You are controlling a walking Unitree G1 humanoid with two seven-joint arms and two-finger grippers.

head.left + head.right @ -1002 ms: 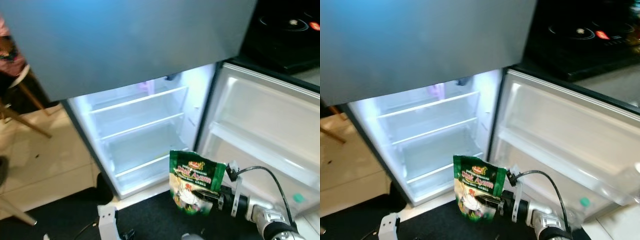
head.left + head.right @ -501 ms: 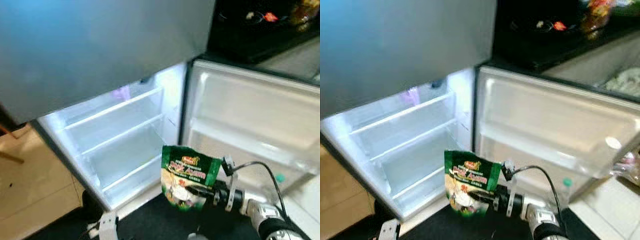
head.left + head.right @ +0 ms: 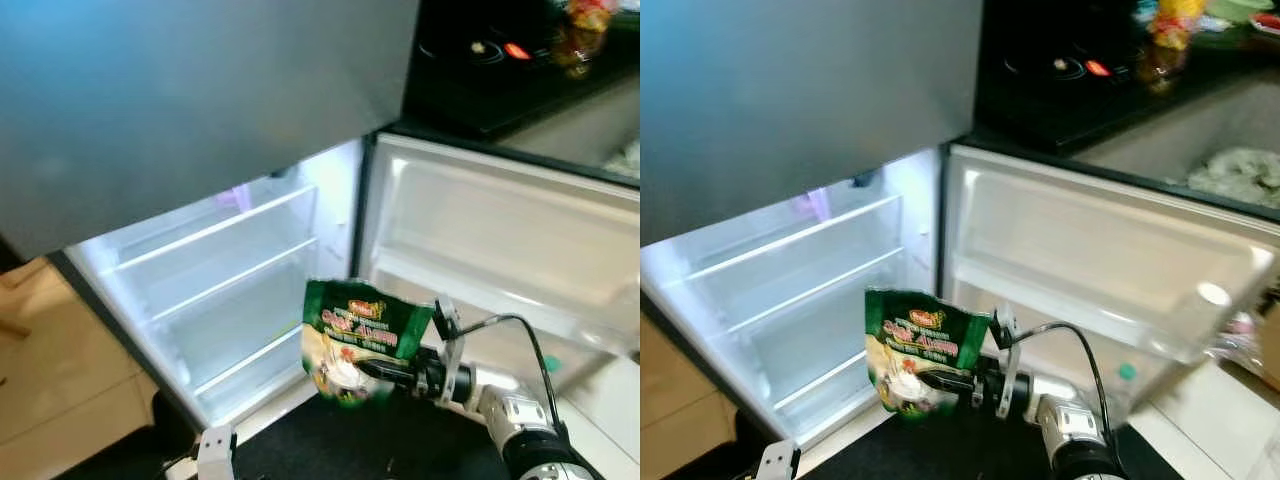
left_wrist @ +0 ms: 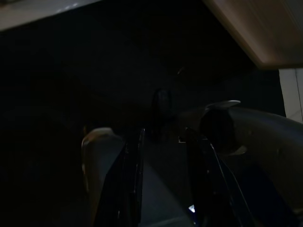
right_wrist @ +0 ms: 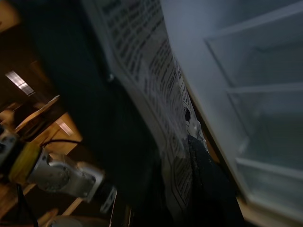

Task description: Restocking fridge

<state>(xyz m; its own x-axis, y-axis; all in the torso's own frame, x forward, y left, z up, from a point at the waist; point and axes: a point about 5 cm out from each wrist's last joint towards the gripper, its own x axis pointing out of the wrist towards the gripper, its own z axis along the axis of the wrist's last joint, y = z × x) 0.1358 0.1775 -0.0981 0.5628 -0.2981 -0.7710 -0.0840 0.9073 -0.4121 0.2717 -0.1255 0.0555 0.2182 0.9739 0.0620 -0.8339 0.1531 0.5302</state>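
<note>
While right gripper [image 3: 372,369] clamps green pouch [image 3: 360,335], pouch roughly upright, label facing camera

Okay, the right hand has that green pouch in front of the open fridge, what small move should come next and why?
Probably carry the green pouch forward and toward the robot's left, onto a shelf. The right hand is shut on it, holding it upright just outside the lit compartment, and the shelves look bare.
</note>
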